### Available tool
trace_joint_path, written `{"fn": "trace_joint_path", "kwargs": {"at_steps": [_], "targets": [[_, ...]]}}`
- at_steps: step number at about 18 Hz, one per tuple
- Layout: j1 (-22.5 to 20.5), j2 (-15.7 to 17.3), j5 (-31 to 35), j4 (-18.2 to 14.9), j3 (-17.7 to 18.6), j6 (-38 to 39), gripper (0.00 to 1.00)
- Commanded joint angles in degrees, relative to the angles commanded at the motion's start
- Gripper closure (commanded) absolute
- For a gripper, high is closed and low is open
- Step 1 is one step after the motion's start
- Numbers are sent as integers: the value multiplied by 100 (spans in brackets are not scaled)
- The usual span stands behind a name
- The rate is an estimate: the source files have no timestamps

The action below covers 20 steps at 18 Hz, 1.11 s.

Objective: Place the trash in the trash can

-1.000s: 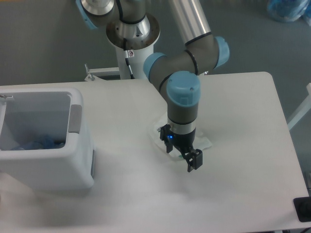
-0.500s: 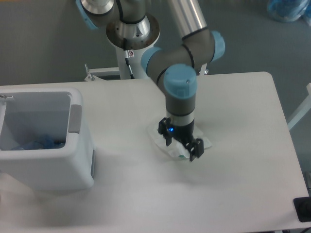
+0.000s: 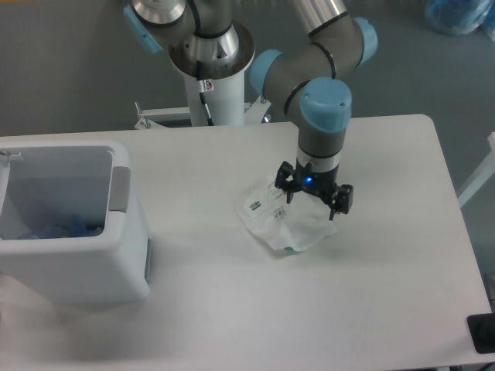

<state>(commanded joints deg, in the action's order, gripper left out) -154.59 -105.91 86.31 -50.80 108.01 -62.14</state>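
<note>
The packet [image 3: 282, 224] lies flat on the surface [image 3: 371, 309] just under the gripper [image 3: 313, 199], whose fingers are spread apart and hold nothing, far from the trash can [image 3: 77, 255].

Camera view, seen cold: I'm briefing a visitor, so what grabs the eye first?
The grey-and-blue arm reaches down mid-table, its black pincer spread open just above a crinkled clear plastic packet with white labels. At the left edge stands a big white trash can, open-topped, with something bluish at its bottom.
</note>
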Motion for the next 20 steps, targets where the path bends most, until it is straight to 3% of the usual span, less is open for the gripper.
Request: {"fn": "trace_joint_path", "kwargs": {"at_steps": [3,7,15,20], "targets": [[-167,-52,-149,70,237,228,0],[-220,-246,-351,105,211,676,0],[-194,-431,-361,141,220,616,0],[-256,-641,-396,149,27,607,0]]}}
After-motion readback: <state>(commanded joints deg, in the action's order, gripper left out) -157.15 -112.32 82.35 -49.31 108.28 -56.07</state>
